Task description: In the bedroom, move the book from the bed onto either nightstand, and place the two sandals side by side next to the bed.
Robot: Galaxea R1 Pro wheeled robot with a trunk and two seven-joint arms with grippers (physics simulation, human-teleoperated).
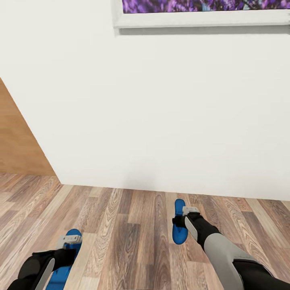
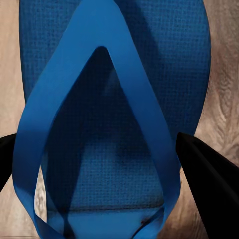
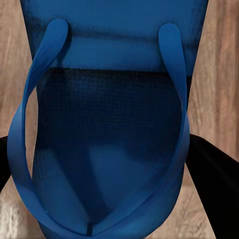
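Observation:
I hold two bright blue sandals over the wood plank floor. My left gripper is shut on one sandal at the lower left. In the left wrist view that sandal lies top side to the camera, its V-strap between the black fingers. My right gripper is shut on the other sandal, which hangs lengthwise near the base of the wall. In the right wrist view its straps run between the fingers. The book, the bed and the nightstand are out of view.
A white wall stands close ahead, with a white-framed purple picture high on it. A light wooden panel juts in at the left. Plank floor spreads between my two arms.

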